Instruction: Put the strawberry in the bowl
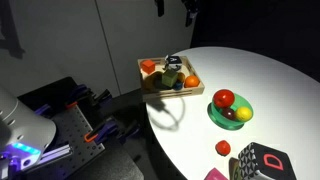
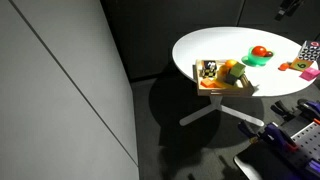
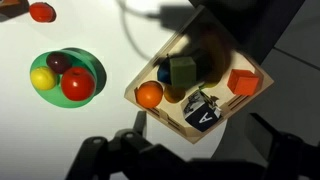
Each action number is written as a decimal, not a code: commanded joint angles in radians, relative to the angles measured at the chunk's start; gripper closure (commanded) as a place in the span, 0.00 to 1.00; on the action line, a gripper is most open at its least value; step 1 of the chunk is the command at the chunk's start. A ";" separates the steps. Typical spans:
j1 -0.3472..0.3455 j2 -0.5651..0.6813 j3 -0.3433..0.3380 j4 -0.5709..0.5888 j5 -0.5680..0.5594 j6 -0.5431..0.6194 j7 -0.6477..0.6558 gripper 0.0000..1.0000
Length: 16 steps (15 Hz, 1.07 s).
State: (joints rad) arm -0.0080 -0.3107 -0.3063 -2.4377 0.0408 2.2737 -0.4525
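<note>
Clearly the gripper (image 3: 190, 160) hangs high above the wooden tray (image 3: 240, 108), jaws spread wide and empty. The strawberry (image 3: 40, 12) lies well off, beyond the bowl (image 3: 98, 70). Best to centre over it first, descend straight, then close gently.

White table (image 1: 275, 80): tray (image 1: 192, 91), bowl (image 1: 214, 116), strawberry (image 1: 223, 148).

This looks like a robotics lab, not a home. A round white table (image 1: 285, 80) on a pedestal stands on a dark floor (image 2: 165, 145) beside a plain grey partition (image 2: 60, 80). Next to it is a metal rig (image 1: 75, 115) with blue and orange fittings and a white robot part (image 1: 20, 120). On the table sit staged props: a wooden tray (image 1: 150, 82) of toy pieces and a green bowl (image 1: 213, 116) of toy fruit.
</note>
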 commanded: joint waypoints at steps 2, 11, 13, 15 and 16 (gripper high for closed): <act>-0.028 0.001 0.028 0.003 0.011 -0.003 -0.008 0.00; -0.066 0.091 0.051 0.009 -0.028 0.035 0.018 0.00; -0.083 0.122 0.058 0.017 -0.052 0.025 0.027 0.00; -0.102 0.159 0.064 0.027 -0.088 0.016 0.039 0.00; -0.111 0.177 0.066 0.033 -0.109 0.012 0.050 0.00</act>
State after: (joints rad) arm -0.0841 -0.1882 -0.2612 -2.4375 -0.0130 2.2978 -0.4397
